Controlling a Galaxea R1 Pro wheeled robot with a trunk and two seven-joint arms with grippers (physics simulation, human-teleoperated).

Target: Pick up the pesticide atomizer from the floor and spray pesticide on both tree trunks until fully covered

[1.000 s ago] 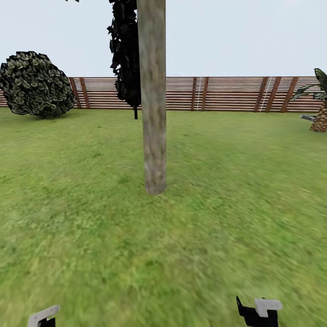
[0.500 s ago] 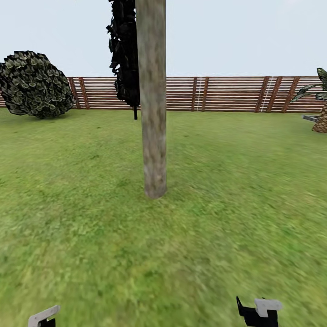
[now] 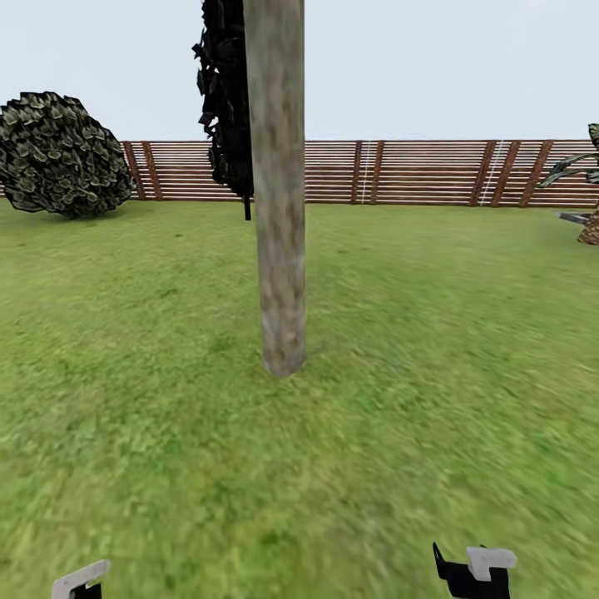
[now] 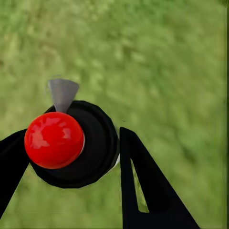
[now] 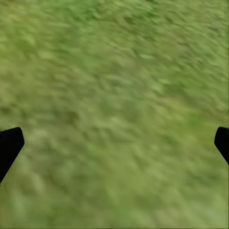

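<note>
Head view: a thick mottled tree trunk (image 3: 278,191) is standing straight ahead on the grass floor (image 3: 433,349), its base planted mid-lawn, well apart from both grippers. A black-leaved tree (image 3: 225,91) is showing just behind it, a round bush (image 3: 60,154) sitting far left, a brown slat fence (image 3: 416,172) running across the back, a palm-like plant (image 3: 586,195) peeking in at the right edge. The left gripper (image 3: 79,580) and right gripper (image 3: 476,570) are poking in at the bottom edge. Left wrist view: the left fingers (image 4: 143,186) are clamping on the pesticide atomizer (image 4: 71,143), a dark round body with a glossy red ball and a pale grey nozzle, lying between them over blurry grass. Right wrist view: the right fingers (image 5: 9,148) are standing wide apart at the frame's sides, with grass between them.
</note>
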